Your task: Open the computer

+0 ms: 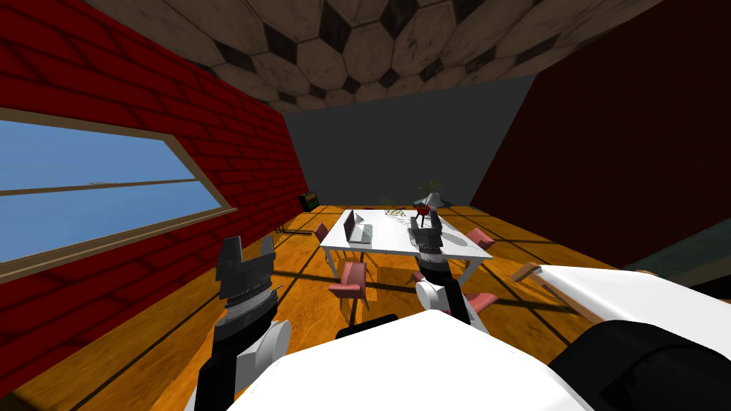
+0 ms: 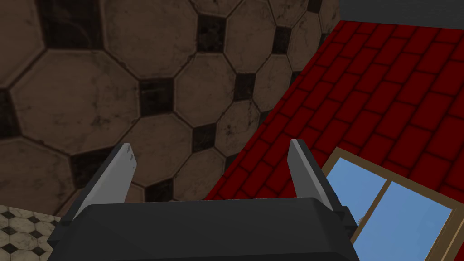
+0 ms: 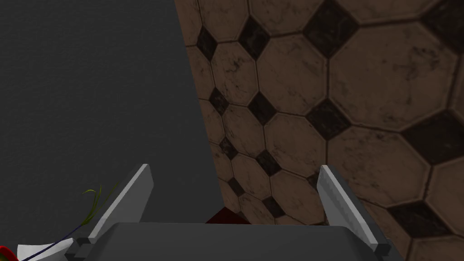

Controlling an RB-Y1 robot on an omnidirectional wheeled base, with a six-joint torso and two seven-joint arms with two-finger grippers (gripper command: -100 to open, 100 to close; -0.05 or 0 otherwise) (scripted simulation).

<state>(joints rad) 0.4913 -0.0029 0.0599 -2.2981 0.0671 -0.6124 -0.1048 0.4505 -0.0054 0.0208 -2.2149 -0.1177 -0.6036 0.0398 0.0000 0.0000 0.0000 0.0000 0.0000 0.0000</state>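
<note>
Both arms' jaws are gaping wide. A computer [image 1: 357,231], maybe half open, is sitting on the far white surface [image 1: 391,235].

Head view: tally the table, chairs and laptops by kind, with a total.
Table: 1
Pink-red chairs: 4 plainly seen around the table
Laptop: 1 plainly seen; a second grey shape farther right on the table is too unclear to count
Total: 6

your arms [image 1: 265,344] wear white shells over black joints. the jaws are thin grey blades [image 2: 118,176] on dark boxes [image 2: 204,231].
</note>
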